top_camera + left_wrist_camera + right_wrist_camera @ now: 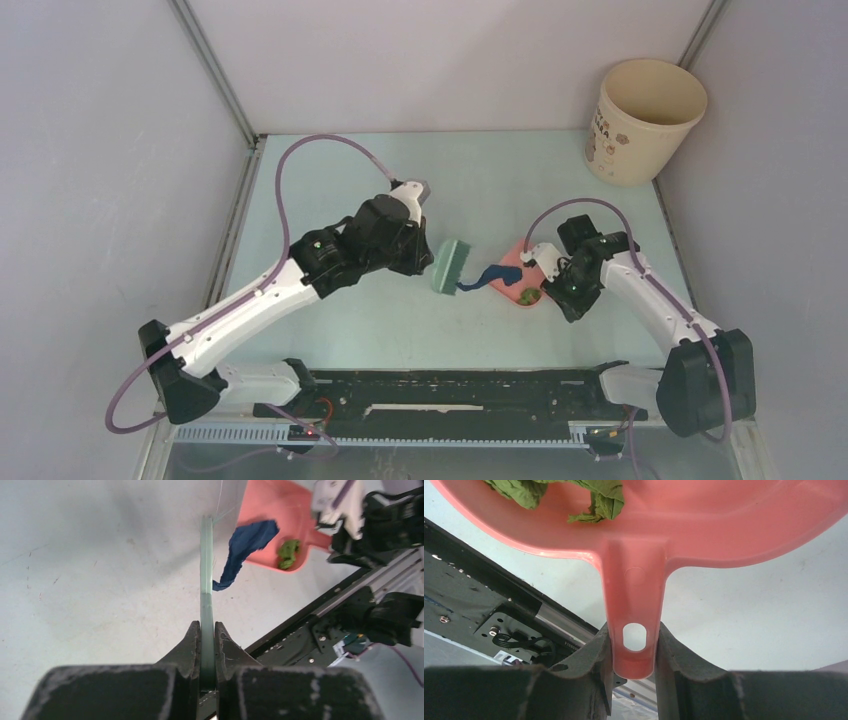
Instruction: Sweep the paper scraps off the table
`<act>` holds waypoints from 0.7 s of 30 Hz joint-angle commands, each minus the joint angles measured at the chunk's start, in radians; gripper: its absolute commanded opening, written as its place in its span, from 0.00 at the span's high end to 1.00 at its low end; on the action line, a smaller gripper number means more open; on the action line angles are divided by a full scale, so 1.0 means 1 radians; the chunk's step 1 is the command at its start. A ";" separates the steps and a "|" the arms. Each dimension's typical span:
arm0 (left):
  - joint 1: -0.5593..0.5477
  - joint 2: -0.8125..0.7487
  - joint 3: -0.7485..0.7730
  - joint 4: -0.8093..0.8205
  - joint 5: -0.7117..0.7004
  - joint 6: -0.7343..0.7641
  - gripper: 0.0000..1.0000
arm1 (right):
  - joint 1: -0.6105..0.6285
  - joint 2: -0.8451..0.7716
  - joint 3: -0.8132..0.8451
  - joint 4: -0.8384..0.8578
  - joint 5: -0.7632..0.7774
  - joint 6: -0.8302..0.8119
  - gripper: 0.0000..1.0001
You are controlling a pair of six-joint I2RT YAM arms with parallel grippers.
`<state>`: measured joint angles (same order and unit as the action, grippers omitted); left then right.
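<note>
My left gripper [428,262] is shut on the green hand brush [450,265], which is held above the mint-green table [520,190]; in the left wrist view the gripper [207,632] clamps the brush's thin edge [206,575]. A dark blue paper scrap [490,276] lies half on the lip of the pink dustpan [512,262], just right of the brush. It also shows in the left wrist view [247,542]. A green scrap [528,296] lies inside the pan [596,497]. My right gripper [634,647] is shut on the dustpan's handle [634,595]. No other scraps show.
A cream bucket [645,120] stands at the table's far right corner. A black rail [450,390] runs along the near edge between the arm bases. Grey walls enclose the left, back and right sides.
</note>
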<state>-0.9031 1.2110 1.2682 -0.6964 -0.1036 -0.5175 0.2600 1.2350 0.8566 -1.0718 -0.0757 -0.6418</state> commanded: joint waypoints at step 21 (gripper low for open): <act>0.005 0.262 0.240 0.142 0.184 0.047 1.00 | 0.044 -0.031 0.013 0.026 -0.079 0.074 1.00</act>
<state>-0.9001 1.4273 1.4303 -0.6056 -0.0113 -0.4694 0.2890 1.2228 0.8597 -1.0710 -0.1406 -0.5930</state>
